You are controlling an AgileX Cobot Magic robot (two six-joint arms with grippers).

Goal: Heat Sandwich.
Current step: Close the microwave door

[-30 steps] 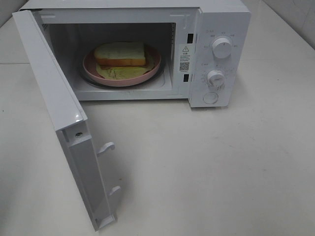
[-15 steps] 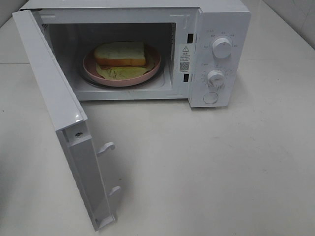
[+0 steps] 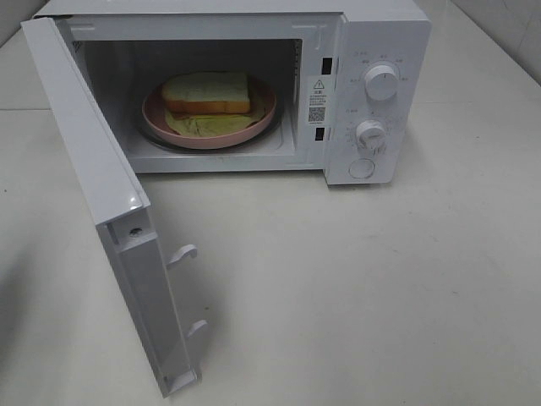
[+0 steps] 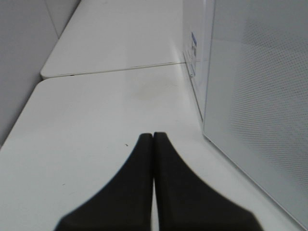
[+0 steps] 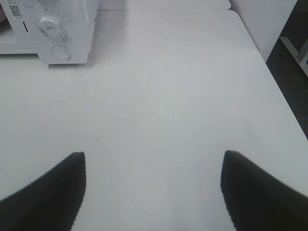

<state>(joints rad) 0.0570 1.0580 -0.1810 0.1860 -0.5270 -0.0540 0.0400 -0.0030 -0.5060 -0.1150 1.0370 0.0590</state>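
Trouble, judged from this moment, would begin with the biggest things. The microwave point(image 3: 372, 51) filled the top of the high view on the white table point(image 3: 380, 296), and its door point(image 3: 84, 169) stood wide open toward the lower left of the frame. The left gripper point(image 4: 153, 137) had its fingers point(image 4: 139, 183) pressed tight together on nothing, low over the table and just beside the door's dotted outer panel. A push from there at a poor angle could let the closed tips skid along the smooth panel or slide the whole oven. A weak push could leave the 2 latch hooks point(image 3: 183, 254) short of catching, so the oven would likely not start.

The right gripper point(image 5: 153, 155) hung over bare table with its fingers point(image 5: 43, 192) spread wide and empty. If it reached in early, it could meet the closing door.

The sandwich point(image 3: 207, 91) lay on the pink plate point(image 3: 254, 127) inside the cavity, top centre of the high view, with its filling spread toward the front rim. A slammed door could jolt it. Turning the wrong knob, upper dial point(image 3: 381, 82) or lower dial point(image 3: 370, 133), would give a wrong setting.

As for writing, a sticker point(image 3: 318, 100) beside the cavity showed a warning triangle and a QR code, but its print was too small to read. The marks around the dials were also illegible, and no brand name showed.
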